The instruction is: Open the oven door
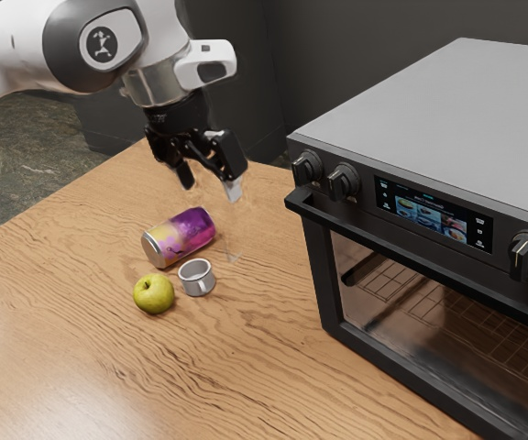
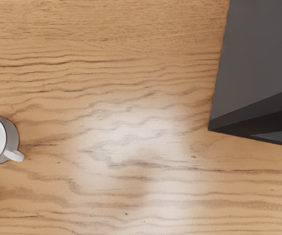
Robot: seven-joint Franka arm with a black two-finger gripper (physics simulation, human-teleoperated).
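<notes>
Wood-grained brown table (image 1: 255,376) spreads beneath your black two-finger gripper (image 1: 211,183), its fingers standing apart. Toward the exterior view's right from them you have the boxy grey-and-black oven (image 1: 429,110), its black-framed glass door (image 1: 411,316) closed. Lower than your fingers are a tipped purple-and-yellow metal can (image 1: 189,231), a round yellow-green apple (image 1: 154,293) and a small grey metal mug (image 1: 192,277).

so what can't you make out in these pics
- Black, grey-topped oven: right part cut off, exterior view's right edge.
- Lit rectangular display: lettering too small, exterior view.
- Yellow-green round apple: mostly cut off by the wrist view's edge.
- White robot arm: base cut off, exterior view's left edge.
</notes>
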